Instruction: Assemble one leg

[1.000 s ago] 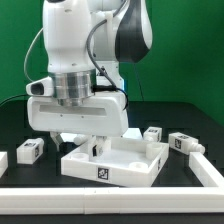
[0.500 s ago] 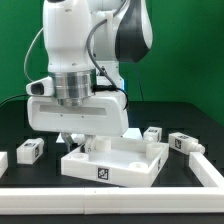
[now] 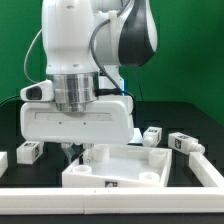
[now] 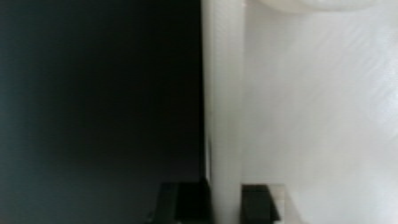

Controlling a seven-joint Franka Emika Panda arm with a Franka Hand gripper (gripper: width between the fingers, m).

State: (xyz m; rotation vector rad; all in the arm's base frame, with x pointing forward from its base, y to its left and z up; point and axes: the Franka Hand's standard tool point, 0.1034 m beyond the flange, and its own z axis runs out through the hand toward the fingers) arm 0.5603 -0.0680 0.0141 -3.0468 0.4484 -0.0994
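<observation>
Leg (image 3: 28, 152) lies apart from tray (image 3: 140, 178); pincer (image 4: 219, 203) clenched on tray rim.

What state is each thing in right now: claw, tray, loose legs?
claw: low at the tray, a white wall between its fingers; gripping it.
tray: open side up, no leg fitted that shows.
leg at the exterior view's left: lying loose on the table.
two legs at the exterior view's right: lying loose too.

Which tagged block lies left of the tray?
The leg at the exterior view's left of the tray; the other tagged ones lie to its right.
</observation>
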